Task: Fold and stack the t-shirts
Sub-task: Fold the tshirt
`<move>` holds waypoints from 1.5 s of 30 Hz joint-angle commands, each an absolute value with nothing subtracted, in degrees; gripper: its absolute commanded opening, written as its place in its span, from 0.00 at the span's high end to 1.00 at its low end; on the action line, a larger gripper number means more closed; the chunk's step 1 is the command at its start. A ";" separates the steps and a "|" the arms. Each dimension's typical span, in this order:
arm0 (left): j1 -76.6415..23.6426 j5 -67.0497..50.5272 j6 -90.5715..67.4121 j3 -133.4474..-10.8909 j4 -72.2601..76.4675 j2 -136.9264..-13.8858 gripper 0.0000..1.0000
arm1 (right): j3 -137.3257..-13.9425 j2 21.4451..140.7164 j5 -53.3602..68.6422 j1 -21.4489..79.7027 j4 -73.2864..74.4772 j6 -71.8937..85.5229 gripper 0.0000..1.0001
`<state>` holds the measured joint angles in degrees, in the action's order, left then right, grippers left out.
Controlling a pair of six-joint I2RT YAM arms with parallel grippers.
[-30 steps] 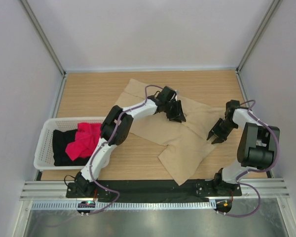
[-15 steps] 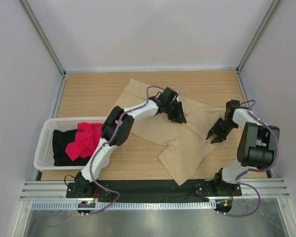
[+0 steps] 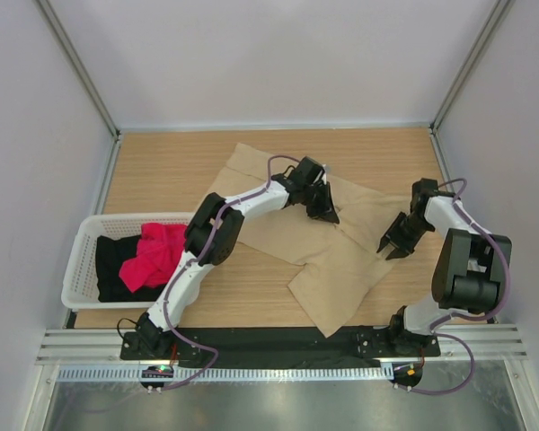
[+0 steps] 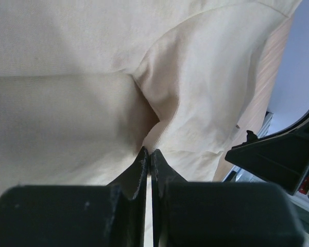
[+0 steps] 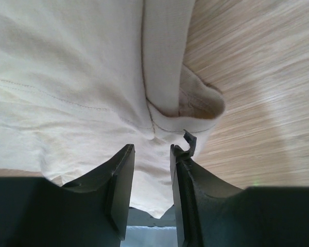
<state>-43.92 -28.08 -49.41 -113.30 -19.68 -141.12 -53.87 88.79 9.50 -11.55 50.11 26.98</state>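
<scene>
Found a white basket [image 3: 81, 235] at the left edge of the tabletop [image 3: 162, 171]. Noted inside it a black shirt [image 3: 112, 269] bunched toward the left wall, with a red shirt [image 3: 157, 256] crumpled beside and partly over it on the right, reaching the rim. Observed a tan shirt [image 3: 323, 269] spread rumpled across the middle and right of the tabletop, one part lying toward the near edge. Recorded left claw [image 3: 325, 214] over the shirt's upper middle, clenched on a pinched ridge of tan cloth, fingers [image 4: 138, 167] pressed together at the tips. Recorded right claw [image 3: 388, 248] at the shirt's right edge, released, jaws apart over a folded sleeve hem, bare wood just beyond. Could not tell whether it touches the cloth.
</scene>
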 commanded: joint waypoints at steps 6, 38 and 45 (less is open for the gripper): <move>-44.21 -29.53 -50.18 -116.81 -20.04 -140.71 0.98 | -54.58 90.09 13.36 -10.99 47.11 28.12 0.65; -44.21 -31.37 -50.89 -117.86 -22.93 -140.45 0.98 | -56.33 84.29 8.18 -10.90 52.10 30.06 0.99; -44.12 -31.55 -49.84 -119.00 -27.51 -139.92 0.98 | -55.99 81.57 8.17 -9.14 55.02 30.94 0.99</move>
<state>-43.92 -29.82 -50.68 -116.53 -24.53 -141.62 -54.96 83.46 8.62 -9.96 51.64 29.71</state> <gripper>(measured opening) 0.026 0.035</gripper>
